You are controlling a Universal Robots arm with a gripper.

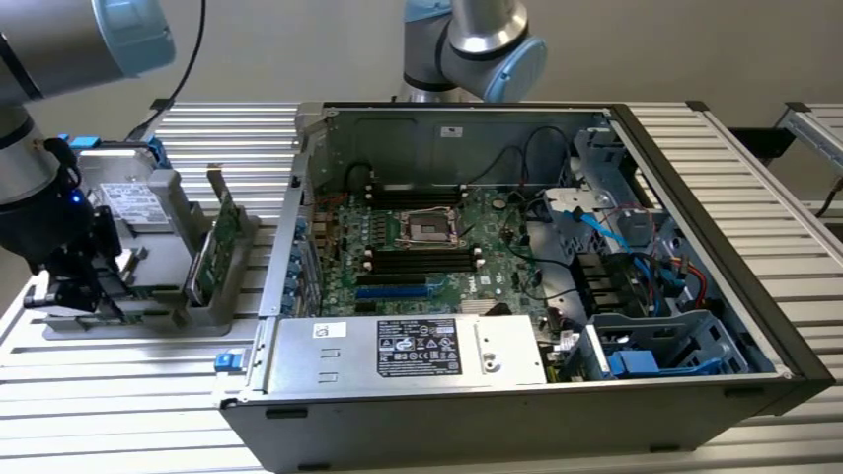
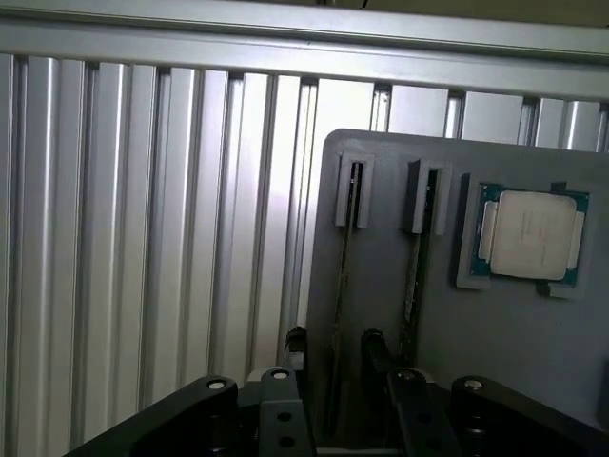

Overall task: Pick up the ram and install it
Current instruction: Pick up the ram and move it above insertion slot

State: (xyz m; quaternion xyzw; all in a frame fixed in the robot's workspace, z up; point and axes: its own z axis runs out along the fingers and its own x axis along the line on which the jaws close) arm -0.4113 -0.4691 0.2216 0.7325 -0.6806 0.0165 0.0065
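A ram [image 2: 340,286] stands on edge in a slot of the grey holder [image 2: 514,333], seen as a thin dark strip. A second stick [image 2: 413,276] stands in the neighbouring slot. My gripper [image 2: 333,350] is open, with one black fingertip on each side of the first ram stick, just above it and not clamping it. In the exterior view my gripper [image 1: 82,288] hangs over the holder [image 1: 158,318] at that view's left, hiding the sticks. The motherboard's black memory slots [image 1: 419,260] lie inside the open computer case [image 1: 685,395].
A square silver processor [image 2: 531,233] sits in a pocket of the holder. A taller green card [image 1: 211,259] stands upright in the holder towards the case. A second arm's base [image 1: 468,44] rises behind the case. Cables and drive cages fill the case's right side.
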